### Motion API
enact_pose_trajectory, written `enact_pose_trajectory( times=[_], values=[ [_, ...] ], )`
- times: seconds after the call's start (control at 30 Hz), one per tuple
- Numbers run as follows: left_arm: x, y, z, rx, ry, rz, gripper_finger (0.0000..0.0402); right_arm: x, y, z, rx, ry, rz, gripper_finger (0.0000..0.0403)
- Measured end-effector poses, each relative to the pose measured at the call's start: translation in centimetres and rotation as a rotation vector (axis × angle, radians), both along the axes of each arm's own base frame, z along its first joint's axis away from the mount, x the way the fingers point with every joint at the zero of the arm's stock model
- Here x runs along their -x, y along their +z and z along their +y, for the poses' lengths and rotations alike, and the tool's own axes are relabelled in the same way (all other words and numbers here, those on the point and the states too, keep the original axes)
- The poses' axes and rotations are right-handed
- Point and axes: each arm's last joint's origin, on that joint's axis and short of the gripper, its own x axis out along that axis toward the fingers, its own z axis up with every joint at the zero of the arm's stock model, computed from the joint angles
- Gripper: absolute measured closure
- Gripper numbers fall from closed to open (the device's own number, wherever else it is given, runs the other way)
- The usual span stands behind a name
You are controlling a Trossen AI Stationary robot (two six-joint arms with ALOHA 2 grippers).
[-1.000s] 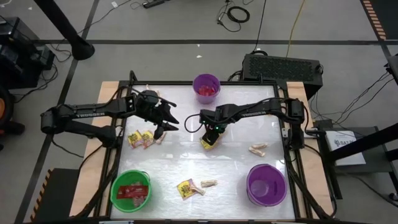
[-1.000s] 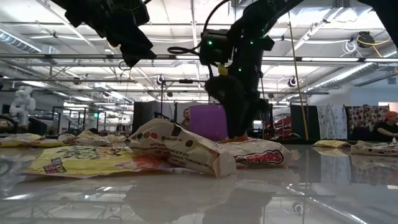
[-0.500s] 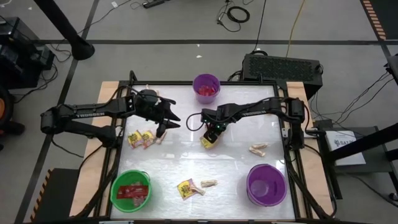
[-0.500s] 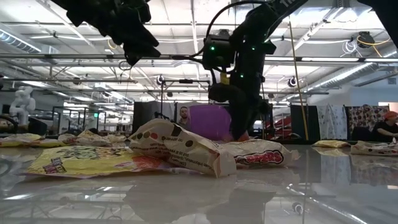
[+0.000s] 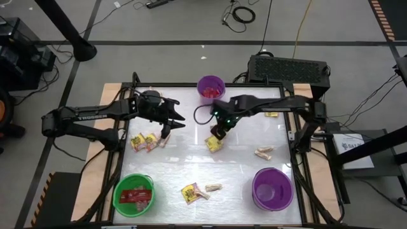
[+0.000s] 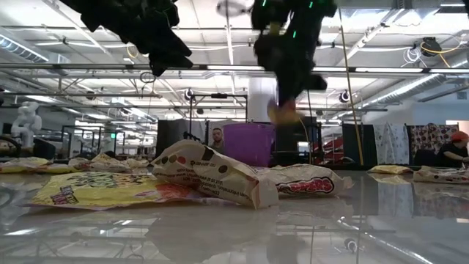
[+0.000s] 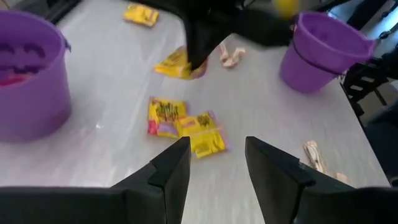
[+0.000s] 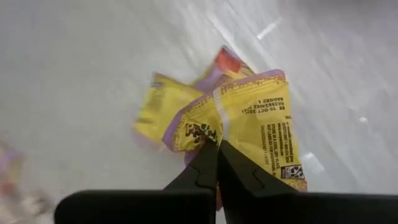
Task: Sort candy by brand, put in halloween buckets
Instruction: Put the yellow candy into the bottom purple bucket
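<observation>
We take the far purple bucket [image 5: 211,89], the one at the table's back edge with red packets inside, as our landmark.

A second ago our right gripper [image 5: 220,132] was pressed down on the little heap of yellow packets [image 5: 214,144] on the near side of that bucket; now it has risen clear of the table and swung a little closer to the bucket. In the right wrist view its fingers are pinched shut on one yellow packet [image 8: 258,127], which hangs from them above the packets left lying on the white surface. The low view agrees: the gripper sits high, with a small yellowish scrap below its tips. So the pick appears to have succeeded, and we judge the next step to be carrying this packet to whichever bucket takes the yellow brand.

That choice is not obvious. The landmark bucket holds red, as does the green bucket [image 5: 133,194] far off at the near left corner, while the second purple bucket [image 5: 272,188], at the near right corner, looks nearly bare inside.

Our left gripper [image 5: 170,124] hovers to the left of the landmark bucket and nearer to us, jaws apart and holding nothing, above another pair of yellow packets [image 5: 144,141]. It has barely shifted.

Tan twisted pieces [image 5: 263,152] and more yellow remain loose toward the near side.
</observation>
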Motion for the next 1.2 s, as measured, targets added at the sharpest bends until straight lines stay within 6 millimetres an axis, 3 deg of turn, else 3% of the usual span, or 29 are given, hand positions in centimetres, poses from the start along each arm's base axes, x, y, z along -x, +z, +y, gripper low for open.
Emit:
enact_pose_trajectory(
  times=[0.17, 0.3, 0.43, 0.63, 0.9, 1.2],
  values=[
    [-1.0, -0.4, 0.3, -0.019, -0.009, -0.018, 0.024, 2.4, 4.8, 1.3, -0.066, -0.065, -0.133, 0.0402],
    [-1.8, -1.2, 0.3, -0.014, -0.018, -0.003, 0.024, 4.7, 8.1, 3.7, -0.141, -0.111, -0.234, 0.0402],
    [-2.8, -1.4, 0.3, -0.026, -0.035, -0.048, 0.024, 6.9, 10.2, 6.6, -0.219, -0.144, -0.273, 0.0403],
    [-4.1, -1.0, 0.2, -0.063, -0.043, -0.164, 0.024, 9.0, 11.6, 11.2, -0.421, -0.192, -0.254, 0.0403],
    [-4.9, -1.4, -0.3, -0.082, -0.072, -0.179, 0.024, 10.5, 12.1, 16.3, -0.687, -0.253, -0.124, 0.0402],
    [-5.3, -2.1, -0.5, -0.106, -0.09, -0.155, 0.024, 12.2, 12.2, 19.9, -0.777, -0.288, -0.014, 0.0402]
  ],
)
